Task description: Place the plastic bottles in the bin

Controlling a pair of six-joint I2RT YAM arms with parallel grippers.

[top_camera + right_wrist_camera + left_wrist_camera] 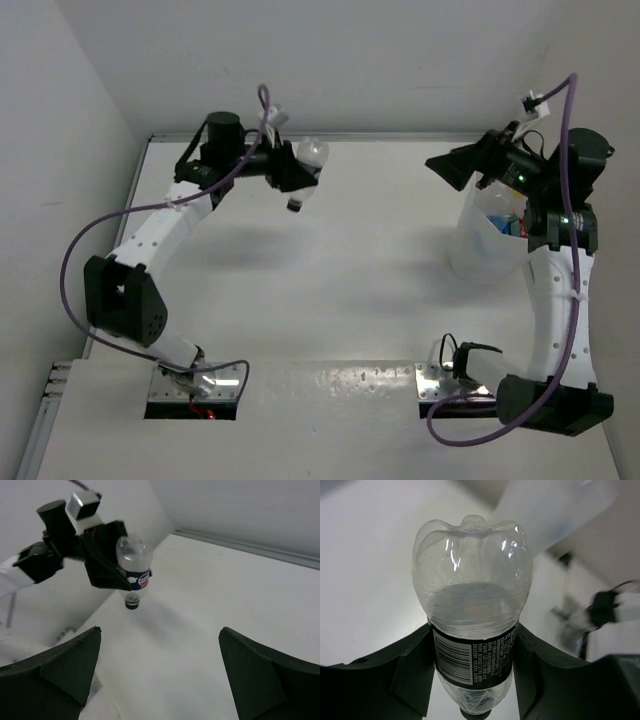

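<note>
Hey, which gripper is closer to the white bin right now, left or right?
Right. The right gripper hangs open at the bin's top edge; the left gripper is far across the table, holding a bottle cap down.

- A bottle [308,170] hangs in the upper part of the top view, left of centre, above the surface [350,290], base up and cap down.
- The left fingers [285,172] press it from both sides at its middle.
- The bin [478,250] stands on the surface at the right of the frame, well apart from that bottle.
- Inside the bin lie more bottles [512,220].
- The right fingers [450,165] hang spread apart above the bin's upper-left rim.
</note>
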